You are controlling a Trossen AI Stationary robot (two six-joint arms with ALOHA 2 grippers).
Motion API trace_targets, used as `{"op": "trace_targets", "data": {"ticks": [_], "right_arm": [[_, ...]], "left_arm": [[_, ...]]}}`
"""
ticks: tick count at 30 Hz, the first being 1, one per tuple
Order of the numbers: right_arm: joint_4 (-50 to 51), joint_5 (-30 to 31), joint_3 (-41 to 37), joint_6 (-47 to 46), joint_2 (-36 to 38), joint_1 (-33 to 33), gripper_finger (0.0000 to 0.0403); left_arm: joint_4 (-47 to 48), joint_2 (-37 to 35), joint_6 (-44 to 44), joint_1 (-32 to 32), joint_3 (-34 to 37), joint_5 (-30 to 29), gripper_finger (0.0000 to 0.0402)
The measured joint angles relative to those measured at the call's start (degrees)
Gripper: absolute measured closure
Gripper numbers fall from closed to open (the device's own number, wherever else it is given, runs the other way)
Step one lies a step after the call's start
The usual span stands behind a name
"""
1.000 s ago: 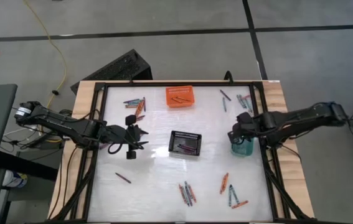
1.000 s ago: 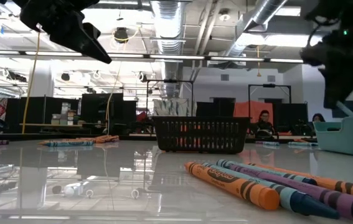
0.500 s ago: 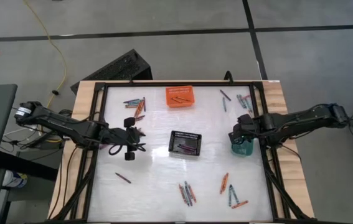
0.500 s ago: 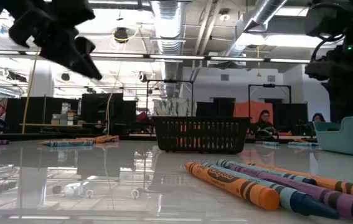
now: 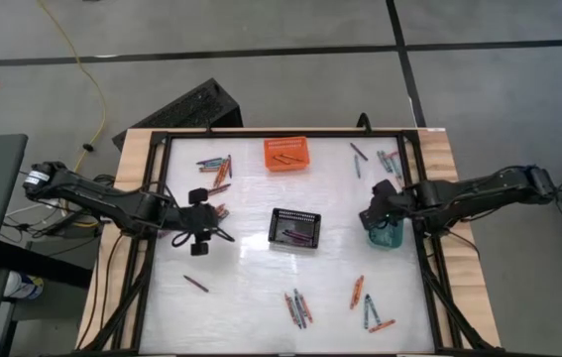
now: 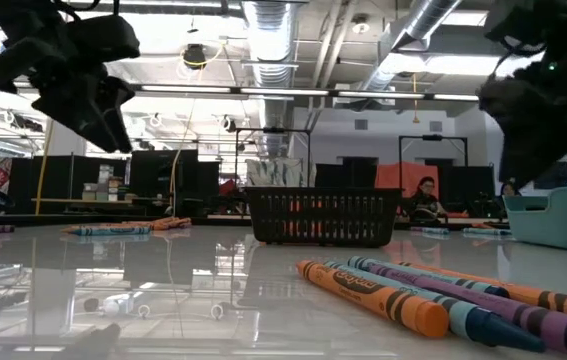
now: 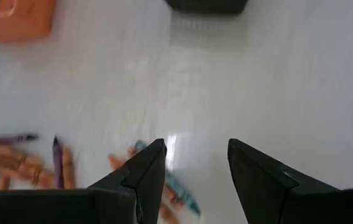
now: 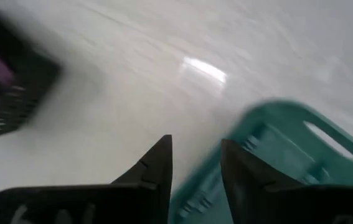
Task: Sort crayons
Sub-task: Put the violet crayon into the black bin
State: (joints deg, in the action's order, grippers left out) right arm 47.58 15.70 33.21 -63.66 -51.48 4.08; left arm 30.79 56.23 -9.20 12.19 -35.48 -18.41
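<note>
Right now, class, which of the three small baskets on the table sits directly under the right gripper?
The teal basket at the table's right edge: the right gripper, open and empty, hangs over its rim. The black basket sits mid-table, the orange basket at the far edge.

My left arm reaches in from the left side, its gripper [image 5: 199, 234] over the tabletop's left half, fingers [image 7: 144, 169] parted and empty. My right arm stretches in from the right, gripper [image 5: 370, 212] fingers [image 8: 154, 164] slightly apart, empty.

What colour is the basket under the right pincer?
Teal: the basket sits at the table's right edge, clearest in the right wrist view.
</note>
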Motion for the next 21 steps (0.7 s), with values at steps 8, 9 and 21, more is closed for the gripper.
{"op": "trace_targets", "data": {"ticks": [8,9,21], "right_arm": [[-8.7,1.24,0.02,9.08,0.42,0.0,0.0275],[-9.9,1.29,0.04,10.02,0.41,0.0,0.0275],[-16.64,2.45,0.04,18.27,0.07,-0.02,0.0275]], "left_arm": [[21.18,0.0,-13.73,0.0,-3.37,3.15,0.0237],[21.87,0.02,-15.54,0.0,-3.17,3.9,0.0237],[28.64,6.73,-28.78,-3.11,-3.22,6.68,0.0237]]}}
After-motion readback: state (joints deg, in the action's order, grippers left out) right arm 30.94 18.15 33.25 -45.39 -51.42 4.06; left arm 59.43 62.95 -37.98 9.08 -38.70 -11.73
